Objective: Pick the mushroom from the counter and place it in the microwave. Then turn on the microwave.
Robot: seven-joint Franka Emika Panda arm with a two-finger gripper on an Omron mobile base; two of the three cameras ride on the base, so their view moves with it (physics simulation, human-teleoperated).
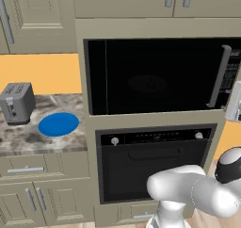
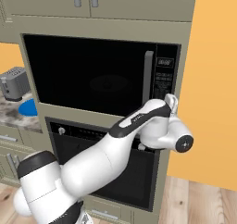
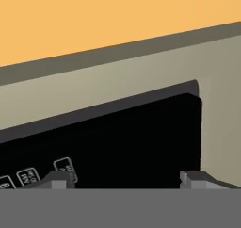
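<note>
The microwave (image 1: 150, 76) (image 2: 92, 72) is a wide black box built into the beige cabinet wall. Its dark glass door is shut, with the grey bar handle (image 2: 148, 77) upright beside the keypad (image 2: 164, 77). My gripper (image 2: 171, 102) (image 3: 127, 180) is raised in front of the microwave's lower right corner, close to the keypad. In the hand view its fingertips (image 3: 56, 179) stand wide apart, open, with nothing between them, and a few keypad buttons (image 3: 63, 166) show at the lower left. The mushroom is out of view. The counter (image 1: 28, 140) lies to the left.
A grey toaster (image 1: 17, 102) and a blue round plate (image 1: 58, 124) rest on the counter. A black oven (image 1: 155, 166) with knobs sits right under the microwave. An orange wall (image 2: 215, 79) closes the space to the right. My own arm crosses in front of the oven.
</note>
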